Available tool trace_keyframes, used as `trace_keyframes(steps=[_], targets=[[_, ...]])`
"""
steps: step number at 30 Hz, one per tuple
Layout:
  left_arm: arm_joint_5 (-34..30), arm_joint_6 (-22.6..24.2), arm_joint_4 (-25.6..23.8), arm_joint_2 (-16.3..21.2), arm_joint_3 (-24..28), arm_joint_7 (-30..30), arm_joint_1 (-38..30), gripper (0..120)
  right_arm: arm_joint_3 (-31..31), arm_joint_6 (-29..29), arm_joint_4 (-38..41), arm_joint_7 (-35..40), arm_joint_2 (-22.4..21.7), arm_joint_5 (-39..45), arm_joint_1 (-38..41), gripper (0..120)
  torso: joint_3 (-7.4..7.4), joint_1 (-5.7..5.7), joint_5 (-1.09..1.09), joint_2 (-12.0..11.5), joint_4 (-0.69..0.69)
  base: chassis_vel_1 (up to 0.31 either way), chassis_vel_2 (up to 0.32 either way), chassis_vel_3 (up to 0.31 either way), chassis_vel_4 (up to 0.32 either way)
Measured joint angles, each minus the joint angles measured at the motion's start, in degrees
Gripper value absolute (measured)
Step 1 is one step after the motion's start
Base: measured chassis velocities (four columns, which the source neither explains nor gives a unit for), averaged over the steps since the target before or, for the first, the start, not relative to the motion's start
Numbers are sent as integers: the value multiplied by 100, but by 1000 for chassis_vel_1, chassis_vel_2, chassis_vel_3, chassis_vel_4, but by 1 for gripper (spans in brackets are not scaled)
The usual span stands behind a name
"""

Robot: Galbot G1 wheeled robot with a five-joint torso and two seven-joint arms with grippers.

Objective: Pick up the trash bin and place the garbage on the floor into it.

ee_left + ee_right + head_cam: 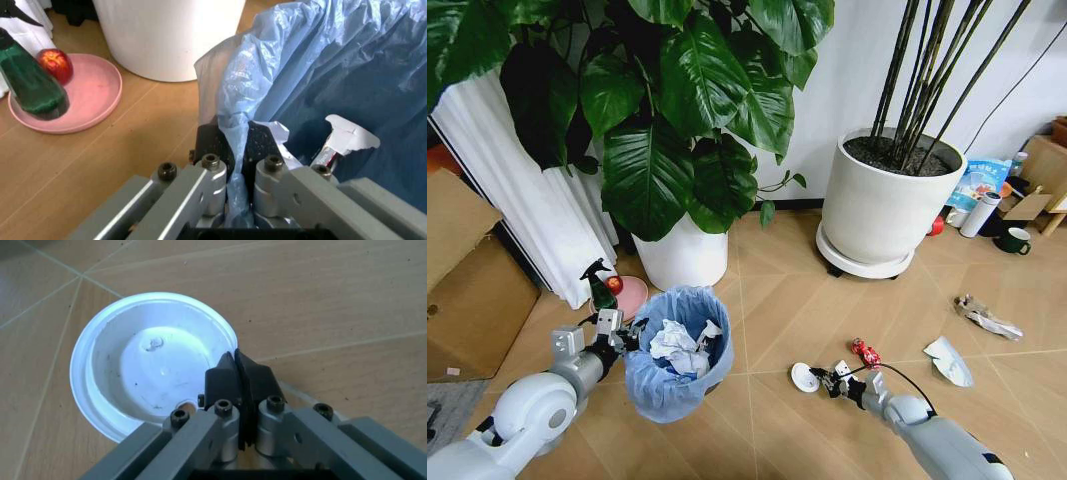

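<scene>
Light wooden herringbone floor point(777, 300); white wall point(847, 90) behind; two white plant pots point(882, 205); cardboard box point(467, 290) at left.

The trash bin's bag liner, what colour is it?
Light blue, crinkly plastic; the trash bin liner shows best in the left wrist view, where the left gripper pinches its rim.

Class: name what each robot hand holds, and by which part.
Left hand pinches the trash bin by its bag-lined rim. Right hand grips the white disc by its edge.
</scene>
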Motion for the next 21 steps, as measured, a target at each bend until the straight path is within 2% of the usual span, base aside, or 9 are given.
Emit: trace_keyframes(steps=[13,16,21], targets=[[16,-1,71,32,48,15,-41,0,371,35,577,-71,-266,214,-142,0,0,0,0,0,-1,0,0,0,0],[-1,-2,207,179,246,64,-163,0,940,284,1067,-382,-379,311,-257,0,0,0,-2,0,2,0,0,0,0],[-48,1,435,272,662,118,-599,0,1448,771,1729,-864,-566,585,-280,0,0,0,-3,0,-2,0,0,0,0]])
